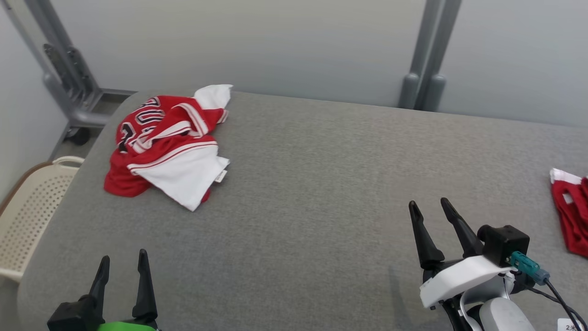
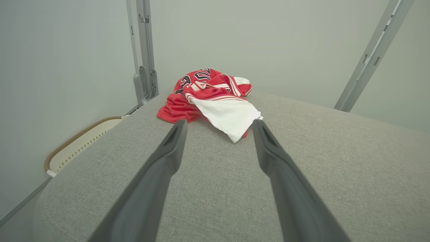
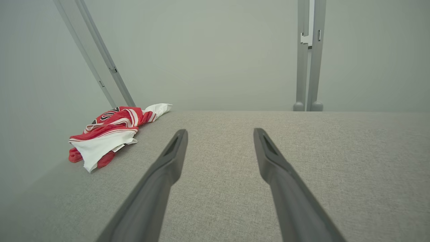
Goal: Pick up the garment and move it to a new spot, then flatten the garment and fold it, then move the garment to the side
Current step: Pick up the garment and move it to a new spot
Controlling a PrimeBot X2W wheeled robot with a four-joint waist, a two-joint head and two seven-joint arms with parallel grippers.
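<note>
Both grippers hang low over the near part of the grey padded table (image 1: 321,184), and both are empty: the left gripper (image 1: 123,258) has its fingers parted, and the right gripper (image 1: 430,206) is spread likewise. Crumpled in a heap at the far left corner lies the red and white garment (image 1: 165,147), well apart from either. As I judge it, no step has begun: pickup, move, flattening, folding and setting aside all remain. Another red cloth (image 1: 569,220) sits at the right edge
</note>
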